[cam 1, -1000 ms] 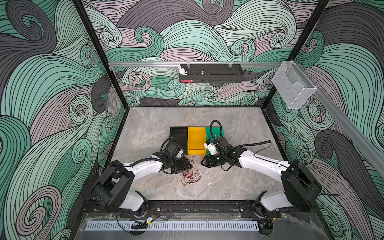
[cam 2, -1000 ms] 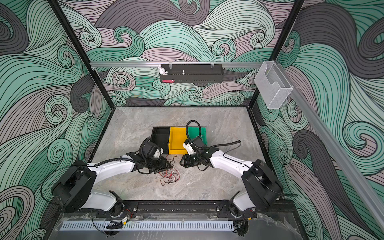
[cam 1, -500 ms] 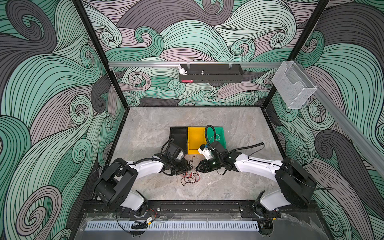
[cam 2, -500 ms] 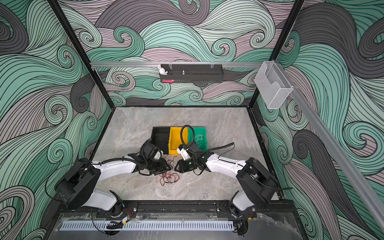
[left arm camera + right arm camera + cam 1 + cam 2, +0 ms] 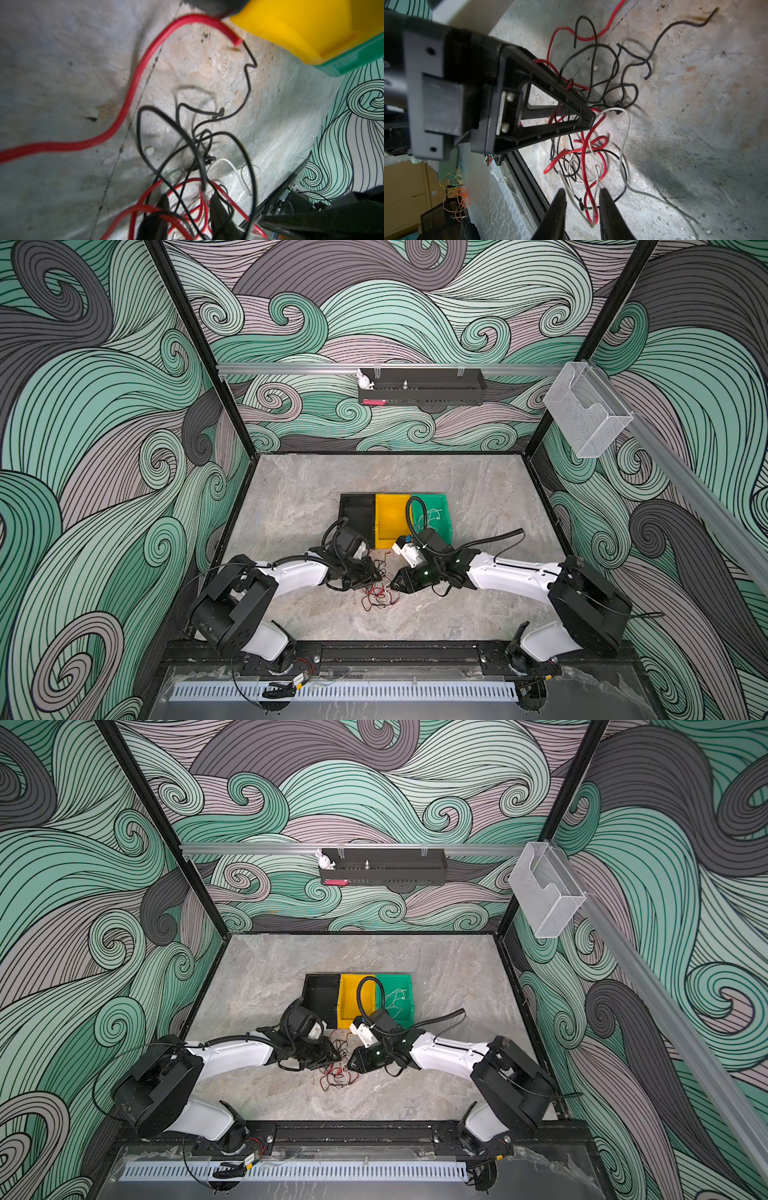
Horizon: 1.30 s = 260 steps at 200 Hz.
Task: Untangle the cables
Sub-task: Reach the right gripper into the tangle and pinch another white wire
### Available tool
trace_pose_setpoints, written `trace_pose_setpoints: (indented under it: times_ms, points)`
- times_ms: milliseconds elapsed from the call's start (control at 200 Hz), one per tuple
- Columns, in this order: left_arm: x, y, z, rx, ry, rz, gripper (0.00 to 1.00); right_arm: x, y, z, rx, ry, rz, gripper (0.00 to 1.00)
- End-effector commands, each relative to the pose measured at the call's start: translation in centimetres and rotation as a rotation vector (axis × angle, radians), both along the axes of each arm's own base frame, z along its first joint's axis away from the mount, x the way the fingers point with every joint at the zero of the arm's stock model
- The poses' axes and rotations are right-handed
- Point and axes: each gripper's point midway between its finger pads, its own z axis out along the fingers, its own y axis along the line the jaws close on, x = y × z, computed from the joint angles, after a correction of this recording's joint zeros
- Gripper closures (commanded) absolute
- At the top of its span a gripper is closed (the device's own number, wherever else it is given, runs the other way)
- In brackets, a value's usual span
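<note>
Here, tangled cables (image 5: 378, 596), left hand (image 5: 189, 199), right hand (image 5: 581, 191)

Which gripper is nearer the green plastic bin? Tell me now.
Right. The right gripper sits in front of the yellow plastic bin, next to the green plastic bin; the left gripper is farther left, before the black plastic bin.

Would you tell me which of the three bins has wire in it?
The green bin, rightmost in the row, holds pale wire; the yellow bin and black bin show none.
</note>
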Motion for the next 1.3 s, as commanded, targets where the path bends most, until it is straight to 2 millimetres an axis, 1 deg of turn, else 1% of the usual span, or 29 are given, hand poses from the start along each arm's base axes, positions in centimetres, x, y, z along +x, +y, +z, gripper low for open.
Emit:
trace_pose_setpoints:
  times_ms: [0, 95, 240, 340, 455, 500, 520, 620, 806, 946, 1011, 1131, 1296]
  points:
    - [-0.4, 0.2, -0.6, 0.015, 0.007, -0.001, 0.65, -0.2, 0.0, -0.4, -0.020, -0.018, 0.004, 0.73]
    - [-0.4, 0.2, -0.5, 0.015, 0.006, 0.001, 0.66, 0.0, -0.4, -0.5, -0.039, -0.034, -0.003, 0.79]
    - [-0.5, 0.3, -0.4, 0.015, 0.002, 0.002, 0.71, 0.3, -0.9, -0.5, -0.066, -0.059, -0.011, 0.82]
    - [-0.6, 0.4, -0.4, 0.015, 0.002, 0.002, 0.78, 0.5, -1.3, -0.6, -0.091, -0.075, -0.016, 0.84]
    - [-0.7, 0.5, -0.5, 0.017, 0.005, 0.006, 0.91, 0.7, -1.9, -0.6, -0.118, -0.099, -0.022, 0.87]
    - [-0.8, 0.6, -0.5, 0.019, 0.005, 0.008, 0.94, 0.9, -2.0, -0.5, -0.125, -0.110, -0.026, 0.88]
    - [-0.8, 0.6, -0.4, 0.018, 0.004, 0.007, 0.96, 0.9, -2.1, -0.5, -0.129, -0.114, -0.025, 0.89]
    - [-0.9, 0.6, -0.3, 0.017, 0.004, 0.005, 1.00, 1.1, -2.2, -0.3, -0.141, -0.130, -0.024, 0.89]
    - [-1.0, 0.8, -0.3, 0.021, -0.001, 0.010, 1.00, 1.3, -2.4, -0.3, -0.150, -0.145, -0.023, 0.88]
    - [-1.0, 0.9, -0.3, 0.022, 0.001, 0.011, 1.00, 1.6, -2.1, -0.1, -0.143, -0.158, -0.023, 0.79]
    - [-1.0, 0.8, -0.3, 0.022, 0.001, 0.011, 1.00, 1.8, -1.8, 0.0, -0.133, -0.166, -0.025, 0.78]
    - [-0.9, 0.8, -0.2, 0.020, -0.001, 0.011, 1.00, 2.1, -1.5, 0.3, -0.120, -0.179, -0.026, 0.79]
    - [-0.9, 0.8, -0.3, 0.021, 0.003, 0.012, 1.00, 2.4, -1.1, 0.3, -0.112, -0.189, -0.021, 0.86]
